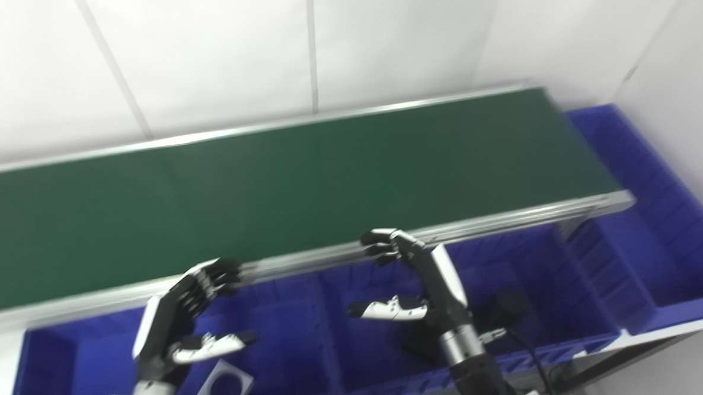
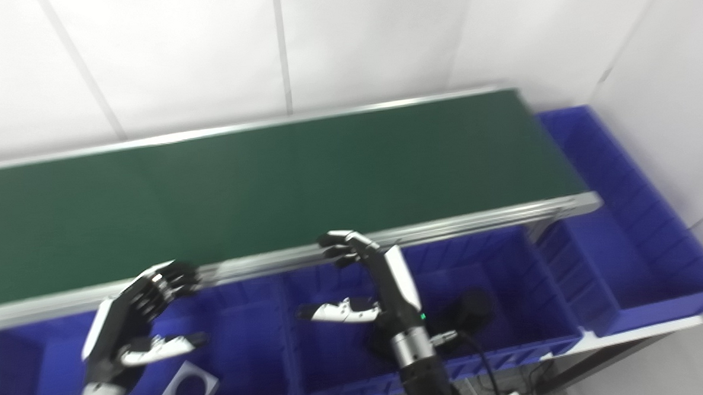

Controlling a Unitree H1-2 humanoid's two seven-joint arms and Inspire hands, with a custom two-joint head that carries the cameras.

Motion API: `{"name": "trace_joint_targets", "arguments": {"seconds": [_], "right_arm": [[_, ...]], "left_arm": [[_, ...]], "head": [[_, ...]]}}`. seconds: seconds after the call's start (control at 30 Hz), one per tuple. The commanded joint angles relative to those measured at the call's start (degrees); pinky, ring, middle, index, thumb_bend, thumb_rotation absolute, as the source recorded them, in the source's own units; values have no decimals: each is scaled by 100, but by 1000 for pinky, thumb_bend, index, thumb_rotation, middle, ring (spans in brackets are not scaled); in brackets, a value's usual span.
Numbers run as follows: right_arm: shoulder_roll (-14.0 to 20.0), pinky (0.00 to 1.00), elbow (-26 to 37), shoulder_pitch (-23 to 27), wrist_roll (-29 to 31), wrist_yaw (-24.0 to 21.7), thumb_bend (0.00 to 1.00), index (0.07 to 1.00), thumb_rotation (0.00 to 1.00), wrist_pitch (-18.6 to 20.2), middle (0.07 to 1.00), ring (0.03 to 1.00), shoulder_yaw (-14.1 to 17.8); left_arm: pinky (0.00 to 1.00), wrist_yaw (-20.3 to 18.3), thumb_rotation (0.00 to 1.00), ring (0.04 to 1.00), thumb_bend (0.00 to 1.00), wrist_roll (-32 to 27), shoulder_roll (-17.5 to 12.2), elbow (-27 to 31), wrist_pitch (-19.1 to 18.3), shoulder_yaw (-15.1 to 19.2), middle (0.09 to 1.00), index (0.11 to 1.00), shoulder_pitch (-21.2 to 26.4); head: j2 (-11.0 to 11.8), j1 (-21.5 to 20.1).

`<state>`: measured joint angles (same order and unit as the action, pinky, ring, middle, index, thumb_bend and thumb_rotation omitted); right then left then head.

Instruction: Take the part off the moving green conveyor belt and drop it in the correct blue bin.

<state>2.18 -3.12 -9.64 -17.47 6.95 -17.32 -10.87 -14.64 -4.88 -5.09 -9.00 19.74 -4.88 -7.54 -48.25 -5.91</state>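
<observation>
Our left robot hand [image 1: 182, 320] is raised over the left blue bin [image 1: 51, 377], palm turned inward, its fingers [image 1: 213, 281] curled up near the aluminium rail [image 1: 307, 259] of the green conveyor belt [image 1: 279, 183] and its thumb held out toward the right. It grips nothing; fingers and thumb are apart. Our right robot hand [image 1: 417, 283] stands in the same pose over the middle bins, fingertips [image 1: 380, 244] bent at the height of the rail, thumb stretched left, also spread and holding nothing.

We see no part on the belt, whose surface shows bare green across its visible length. One part, a grey square plate with a round hole [image 1: 224, 386], lies flat on the floor of the left bin, just below our left robot hand. A dark object [image 1: 507, 306] sits in the bin behind our right wrist; the arm covers part of it and we cannot make out its shape. A further blue bin [image 1: 655, 231] stands at the belt's right end. The belt's left end is cut off, and everything is a little blurred.
</observation>
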Motion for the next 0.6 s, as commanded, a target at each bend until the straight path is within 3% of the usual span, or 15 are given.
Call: {"name": "trace_joint_targets", "arguments": {"seconds": [0.0, 0.27, 0.57], "right_arm": [[18, 533, 34, 57, 135, -94, 903, 676, 202, -316, 703, 624, -16], [151, 530, -40, 3, 293, -287, 869, 680, 153, -284, 699, 625, 19], [169, 540, -192, 10, 311, -298, 861, 683, 166, -305, 701, 629, -15]], "left_arm": [[638, 106, 14, 683, 913, 123, 135, 219, 40, -84, 693, 683, 37], [658, 364, 0, 683, 929, 507, 377, 315, -111, -233, 682, 661, -18], [656, 399, 0, 680, 927, 541, 367, 242, -5, -251, 685, 650, -29]], "head": [[-9, 302], [-16, 834], [48, 678]]}}
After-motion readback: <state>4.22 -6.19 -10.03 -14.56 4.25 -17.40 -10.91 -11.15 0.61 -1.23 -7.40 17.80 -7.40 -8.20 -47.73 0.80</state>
